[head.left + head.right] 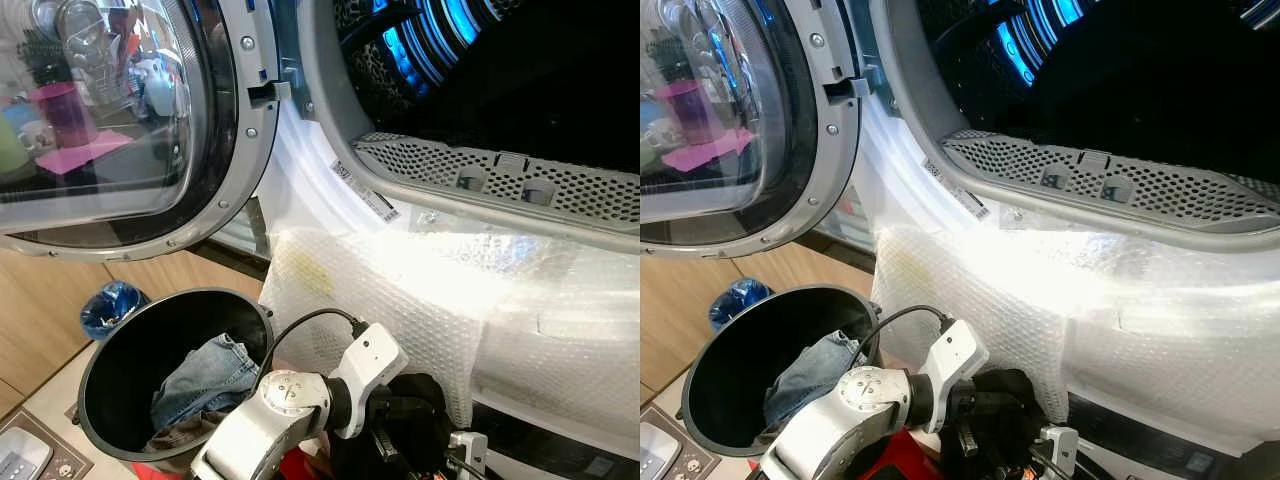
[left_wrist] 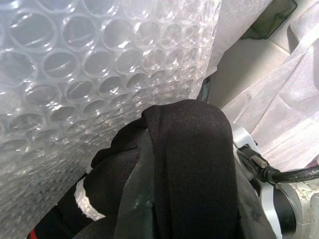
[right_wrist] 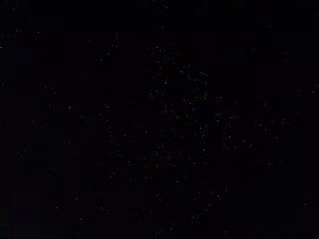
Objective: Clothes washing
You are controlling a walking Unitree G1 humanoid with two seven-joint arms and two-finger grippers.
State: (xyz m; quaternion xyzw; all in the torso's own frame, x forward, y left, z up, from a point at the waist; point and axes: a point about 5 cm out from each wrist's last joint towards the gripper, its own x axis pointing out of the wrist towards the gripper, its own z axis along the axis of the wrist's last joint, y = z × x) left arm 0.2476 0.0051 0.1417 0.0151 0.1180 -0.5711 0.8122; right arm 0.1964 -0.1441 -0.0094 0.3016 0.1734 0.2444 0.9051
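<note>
White front-loading washing machine [image 1: 330, 190] standing open, bubble wrap sheet [image 1: 420, 300] covering its front, round black laundry basket [image 1: 110, 385] holding blue jeans [image 1: 205, 375], left gripper [image 1: 395, 420] gripping black cloth garment [image 2: 189, 164], finger closure cannot be told.

Left arm [image 1: 285, 405]: silver rounded joint housings, white wrist block, black cable [image 1: 305, 322] looping from it, small screws.
</note>
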